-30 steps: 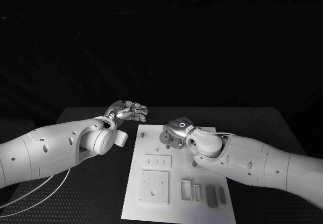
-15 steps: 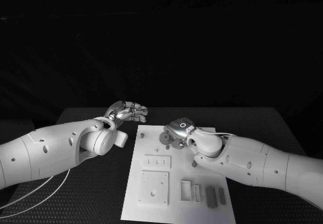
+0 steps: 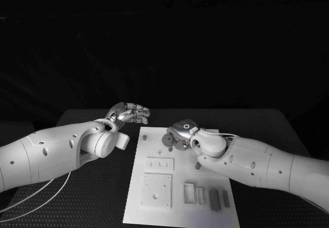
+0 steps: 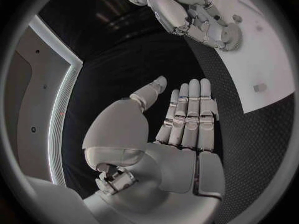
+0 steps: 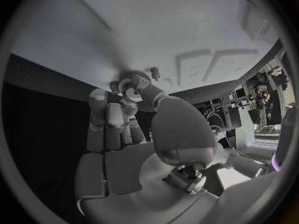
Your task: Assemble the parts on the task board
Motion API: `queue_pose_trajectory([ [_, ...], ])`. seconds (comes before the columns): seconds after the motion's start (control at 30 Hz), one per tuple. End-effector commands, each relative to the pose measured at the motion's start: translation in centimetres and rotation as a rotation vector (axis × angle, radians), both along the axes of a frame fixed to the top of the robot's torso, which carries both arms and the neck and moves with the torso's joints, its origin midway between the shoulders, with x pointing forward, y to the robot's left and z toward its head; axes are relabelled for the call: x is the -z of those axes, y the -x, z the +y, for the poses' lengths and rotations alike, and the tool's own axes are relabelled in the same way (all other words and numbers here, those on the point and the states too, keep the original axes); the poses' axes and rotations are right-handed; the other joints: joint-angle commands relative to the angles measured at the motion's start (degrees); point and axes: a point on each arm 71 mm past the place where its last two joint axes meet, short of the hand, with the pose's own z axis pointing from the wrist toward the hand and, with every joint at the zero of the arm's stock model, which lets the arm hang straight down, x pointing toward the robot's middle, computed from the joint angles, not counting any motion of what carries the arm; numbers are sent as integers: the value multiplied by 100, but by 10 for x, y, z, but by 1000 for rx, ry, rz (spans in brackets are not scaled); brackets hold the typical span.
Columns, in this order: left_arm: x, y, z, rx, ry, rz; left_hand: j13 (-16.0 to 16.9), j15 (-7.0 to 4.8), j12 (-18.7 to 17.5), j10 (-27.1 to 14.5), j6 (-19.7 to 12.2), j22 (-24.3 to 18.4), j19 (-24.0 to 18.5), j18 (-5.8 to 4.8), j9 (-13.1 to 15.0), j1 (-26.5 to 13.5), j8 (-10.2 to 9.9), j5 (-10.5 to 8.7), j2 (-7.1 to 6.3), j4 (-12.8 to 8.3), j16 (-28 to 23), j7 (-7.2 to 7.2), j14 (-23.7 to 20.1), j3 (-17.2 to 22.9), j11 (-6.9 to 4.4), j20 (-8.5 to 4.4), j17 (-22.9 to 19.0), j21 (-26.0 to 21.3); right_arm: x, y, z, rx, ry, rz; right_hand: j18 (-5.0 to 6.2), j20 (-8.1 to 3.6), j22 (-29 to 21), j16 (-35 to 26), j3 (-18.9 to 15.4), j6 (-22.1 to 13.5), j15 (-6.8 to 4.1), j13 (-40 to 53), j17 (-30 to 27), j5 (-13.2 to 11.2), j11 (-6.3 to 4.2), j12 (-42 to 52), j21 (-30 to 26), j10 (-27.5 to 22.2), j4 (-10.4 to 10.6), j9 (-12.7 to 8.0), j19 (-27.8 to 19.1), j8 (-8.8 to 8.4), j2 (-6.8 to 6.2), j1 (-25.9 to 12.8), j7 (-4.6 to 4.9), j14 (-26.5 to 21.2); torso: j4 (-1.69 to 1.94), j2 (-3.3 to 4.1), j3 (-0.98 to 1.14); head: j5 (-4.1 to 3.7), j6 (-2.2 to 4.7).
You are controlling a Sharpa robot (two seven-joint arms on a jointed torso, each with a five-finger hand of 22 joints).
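Placement step: right hand (image 3: 182,135) pinching a gear-like part (image 5: 132,78) at its fingertips, just over the task board (image 3: 158,199), apparently above a peg, so the next move calls for lowering it squarely; left hand (image 4: 177,134) empty, fingers straight and together.

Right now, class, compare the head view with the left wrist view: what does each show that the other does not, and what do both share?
Head view alone: the near end of the task board, with its square block and rectangular slots, and both arms.

Left wrist view alone: the inside of the left hand, fingers straight, side by side, holding nothing.

Both: the right hand holding a gear over the board's far end, a small peg near the board's edge, and the black table.
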Motion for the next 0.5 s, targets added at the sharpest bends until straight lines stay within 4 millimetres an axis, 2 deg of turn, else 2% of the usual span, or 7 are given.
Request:
queue_pose_trajectory([
  [0.03,-2,0,-1,4,-5,-12,12,10,-29,-3,-25,10,29,90,13,97,-43,25,-69,-13,-34,1,27,-6,30,12,17,-28,8,2,1,-15,27,66,352,62,101,-32,678,55,-59,-8,-4,23,-100,18,-29,-470,95,13,-6,38,-208,2,-72,-55,2,1,2,2,-14],
  [0.07,-2,0,-1,4,-5,-13,13,10,-31,-2,-24,11,29,90,15,112,-43,24,-79,-14,-37,1,28,-6,30,12,19,-30,8,2,1,-18,24,67,352,64,109,-27,816,65,-68,-5,0,7,-107,31,-16,-474,70,19,7,57,-201,-46,-77,-53,3,2,4,3,-18],
  [0.17,-2,0,-1,3,-7,-13,14,10,-34,-1,-24,12,29,91,17,126,-44,24,-88,-15,-39,2,29,-6,30,13,22,-31,9,2,0,-17,22,75,352,65,116,-22,947,57,-74,1,5,1,-126,49,3,-497,54,28,11,78,-143,-158,-92,-61,3,2,4,3,-18],
  [0.4,-2,0,-1,3,-7,-11,14,11,-43,-5,-36,14,33,90,18,145,-53,24,-100,-11,-43,7,32,-9,33,14,28,-33,9,-1,-3,-10,17,84,352,64,121,-4,1088,-15,-102,33,24,2,-155,102,30,-584,36,39,-20,98,-9,-367,-129,-103,3,2,6,11,-21],
  [0.5,-2,0,0,2,-7,-11,14,11,-45,-6,-38,14,35,89,18,145,-55,24,-99,-8,-44,9,33,-10,35,15,29,-33,7,0,-2,-17,5,82,352,61,122,2,1103,-36,-107,39,29,2,-161,113,37,-595,24,40,-24,97,-7,-388,-136,-109,1,0,6,16,-19],
])
